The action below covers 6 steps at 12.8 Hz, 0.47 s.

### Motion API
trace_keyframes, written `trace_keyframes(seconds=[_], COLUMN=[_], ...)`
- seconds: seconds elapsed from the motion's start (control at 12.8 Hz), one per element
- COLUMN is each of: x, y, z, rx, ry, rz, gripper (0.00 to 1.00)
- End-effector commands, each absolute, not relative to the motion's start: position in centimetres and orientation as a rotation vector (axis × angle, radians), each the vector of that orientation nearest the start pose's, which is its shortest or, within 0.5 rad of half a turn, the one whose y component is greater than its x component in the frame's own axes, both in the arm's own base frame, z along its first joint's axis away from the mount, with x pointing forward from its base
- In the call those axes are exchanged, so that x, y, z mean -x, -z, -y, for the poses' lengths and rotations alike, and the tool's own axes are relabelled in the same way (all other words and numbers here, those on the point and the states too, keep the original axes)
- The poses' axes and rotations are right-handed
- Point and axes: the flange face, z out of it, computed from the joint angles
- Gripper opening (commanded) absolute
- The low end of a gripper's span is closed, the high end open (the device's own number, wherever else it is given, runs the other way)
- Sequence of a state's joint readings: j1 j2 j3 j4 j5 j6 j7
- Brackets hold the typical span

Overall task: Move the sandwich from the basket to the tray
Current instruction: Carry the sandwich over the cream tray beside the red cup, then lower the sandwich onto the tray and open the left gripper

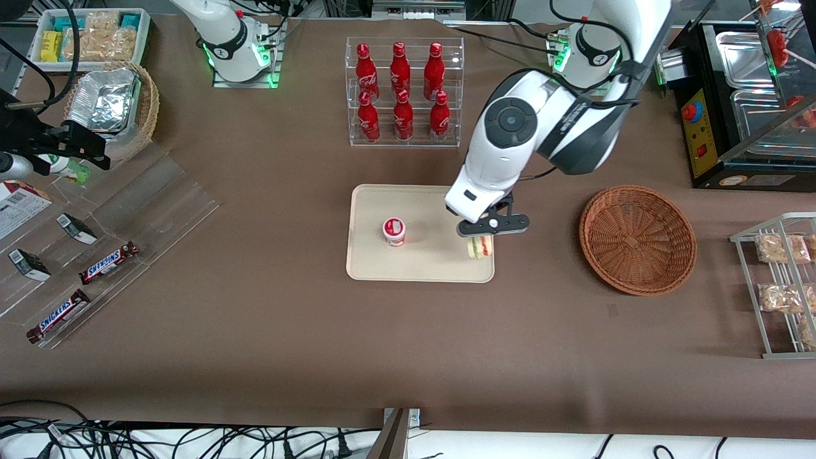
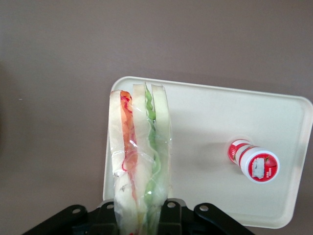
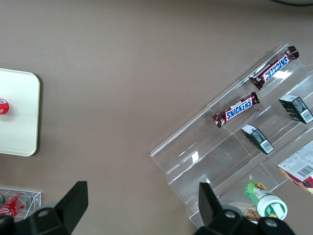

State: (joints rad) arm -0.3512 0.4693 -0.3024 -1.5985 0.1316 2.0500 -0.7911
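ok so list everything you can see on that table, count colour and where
wrapped triangular sandwich: 1, white bread with red and green filling, held over the cream tray's edge
cream rectangular tray: 1, mid-table
small red-and-white cup: 1, on the tray
round reddish-brown wicker basket: 1, empty, toward the working arm's end
red cola bottles: 6, in a clear rack, farther from the front camera than the tray
Snickers bars: 2, brown, on a clear stepped stand toward the parked arm's end
tan wicker basket with silver foil: 1, same end
white bin of snack packets: 1, above it
wire rack of tan snacks: 1, working arm's end
gripper: black, shut on the sandwich above the tray
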Motion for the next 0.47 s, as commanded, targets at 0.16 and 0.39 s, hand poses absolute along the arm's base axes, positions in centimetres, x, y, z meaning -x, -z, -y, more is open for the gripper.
trace_keyframes(seconds=[0.16, 0.39], x=[-52.2, -50.8], y=[-31.7, -28.3], z=[39.5, 39.5], rx=[3.155, 3.17], ry=[0.044, 0.072], rz=[0.098, 0.05], gripper=[0.0, 0.0])
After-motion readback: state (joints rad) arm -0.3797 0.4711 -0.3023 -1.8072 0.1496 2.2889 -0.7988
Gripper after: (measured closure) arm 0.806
